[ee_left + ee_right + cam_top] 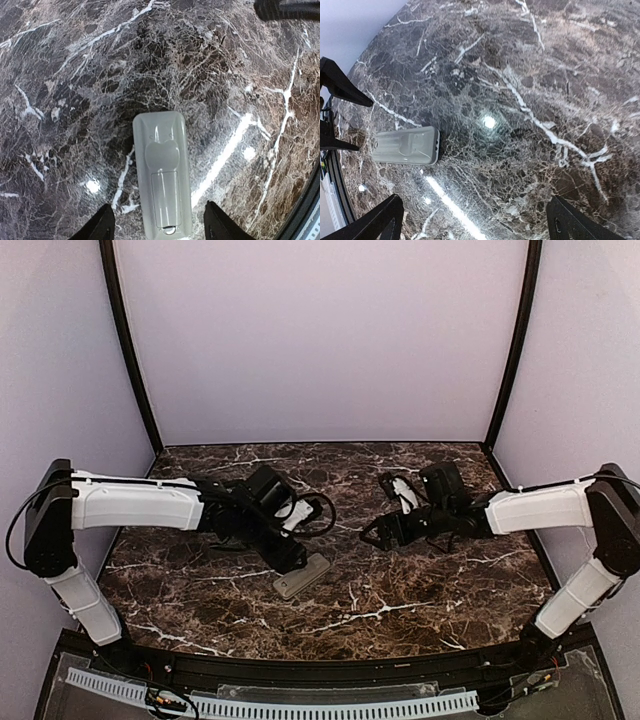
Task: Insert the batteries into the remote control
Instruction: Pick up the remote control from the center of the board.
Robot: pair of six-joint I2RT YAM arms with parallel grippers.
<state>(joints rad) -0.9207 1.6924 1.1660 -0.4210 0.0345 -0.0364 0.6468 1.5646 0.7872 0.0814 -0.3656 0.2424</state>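
One remote control [161, 150] lies back-up, battery cover [165, 200] closed; left claw [160, 222] spread astride it; right claw [475, 207] wide apart.

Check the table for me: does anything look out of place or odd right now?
Nothing looks spilled or damaged. The remote control lies flat, back side up, on the marble table, with its battery cover apparently in place. One oddity: no batteries show in any view, so there is nothing visible to load.

Pale lilac walls [320, 340] and black corner posts [128, 350] enclose a glossy dark marble table [420, 610] veined white
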